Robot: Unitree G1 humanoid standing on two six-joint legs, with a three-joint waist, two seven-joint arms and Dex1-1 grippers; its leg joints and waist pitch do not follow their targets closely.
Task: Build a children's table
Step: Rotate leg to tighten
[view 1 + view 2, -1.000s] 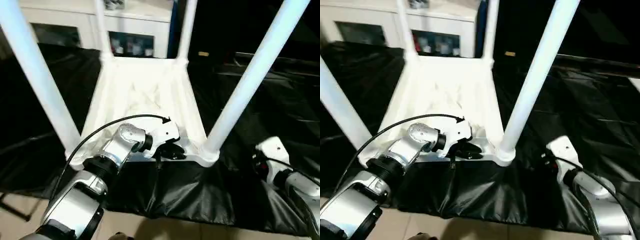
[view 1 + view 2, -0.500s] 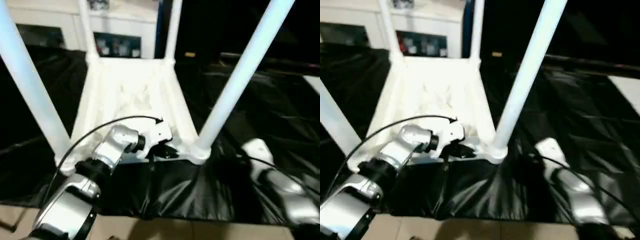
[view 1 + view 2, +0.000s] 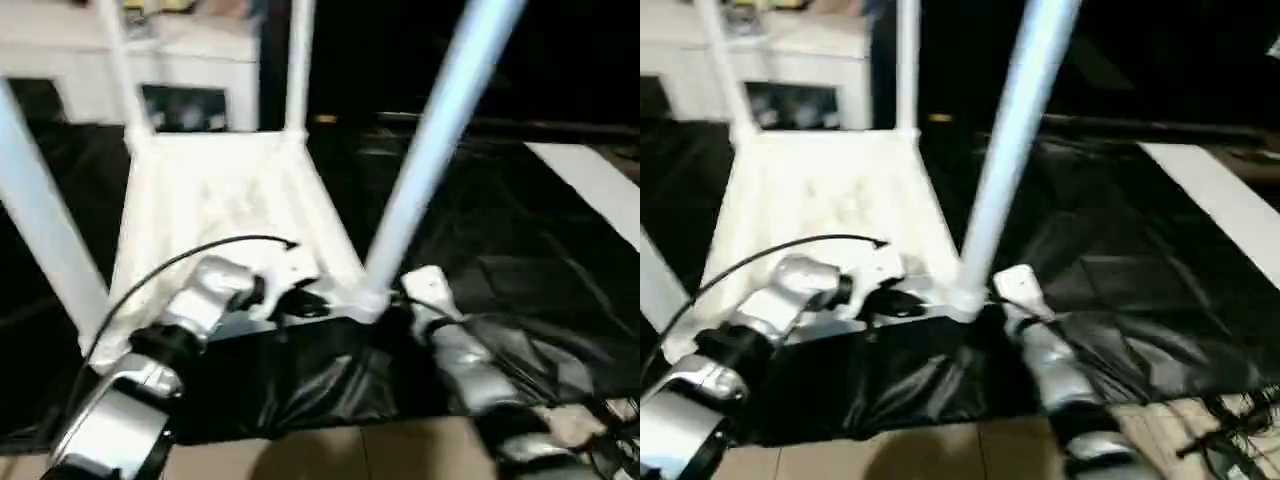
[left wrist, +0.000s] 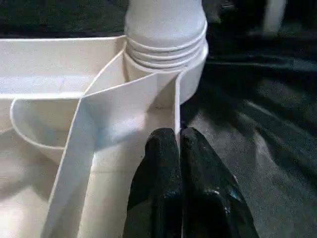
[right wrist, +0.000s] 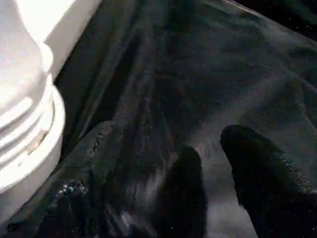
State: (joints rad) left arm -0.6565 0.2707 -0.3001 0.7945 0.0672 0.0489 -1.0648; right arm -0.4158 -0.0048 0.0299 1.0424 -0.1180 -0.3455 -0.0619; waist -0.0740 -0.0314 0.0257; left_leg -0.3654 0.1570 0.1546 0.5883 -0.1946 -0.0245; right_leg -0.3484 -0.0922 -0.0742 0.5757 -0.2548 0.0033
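The right end effector (image 5: 213, 168) has moved in from well to the side and now sits just beside the near right corner socket (image 4: 166, 44) of the all-white plastic children's table (image 3: 225, 205). Its two black fingers stand apart over the black plastic sheet (image 5: 208, 74), holding nothing. The head camera has also swung, so the shift of the whole scene is not a move of the table. Judged from this, the right arm is being positioned to work at that socket or its leg.

The left end effector (image 4: 179, 148) remains closed on the thin edge wall of the table, directly in front of the same socket.

The table lies upside down on the sheet-covered tabletop, ribbed underside up. Four long tapered round tube legs rise from its corners; the near right leg (image 3: 440, 130) is seated in its ringed socket. Assembly appears nearly complete.
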